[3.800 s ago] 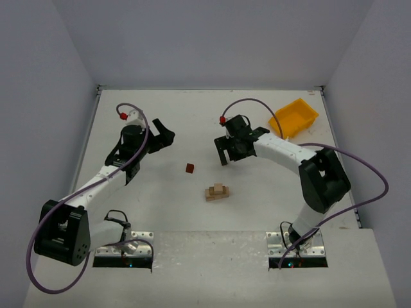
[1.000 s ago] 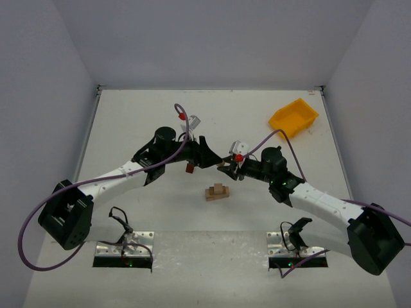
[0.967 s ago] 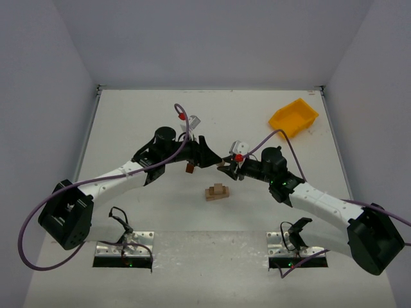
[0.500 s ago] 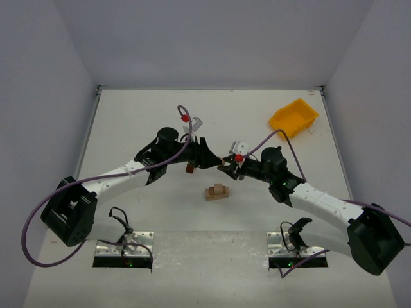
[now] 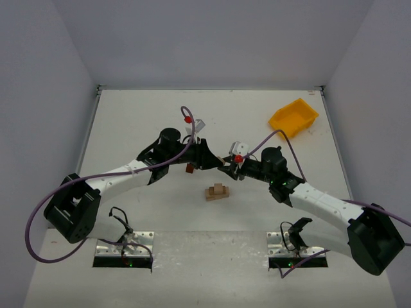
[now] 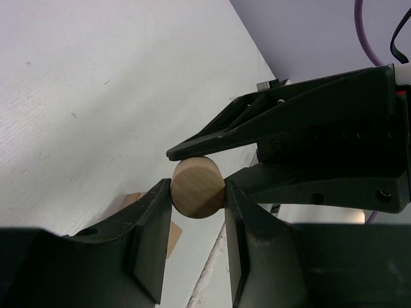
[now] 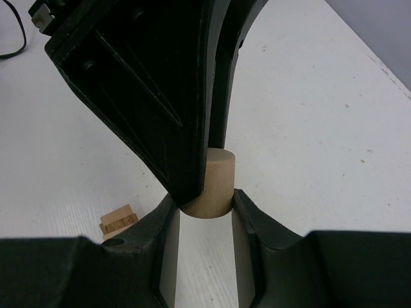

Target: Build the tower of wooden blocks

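Note:
A pale wooden cylinder (image 6: 198,187) hangs in the air between both grippers, above the table's middle (image 5: 222,165). My left gripper (image 6: 198,192) is shut on its round end, with both fingers touching it. My right gripper (image 7: 205,202) is shut on the cylinder's (image 7: 214,183) lower part, and the left gripper's black fingers (image 7: 167,115) reach in from above. A low stack of tan blocks, the wood block tower (image 5: 218,192), stands on the table just in front of the grippers. A dark reddish-brown block (image 5: 190,169) lies below the left gripper (image 5: 215,162).
A yellow plastic bin (image 5: 293,118) sits at the back right of the white table (image 5: 141,115). Both arms stretch inward and meet over the middle. Grey walls close off the table on three sides.
My left gripper's jaws have narrowed onto the cylinder that the right gripper holds, and the left arm has moved far right, toward the middle. The right arm has moved and risen.

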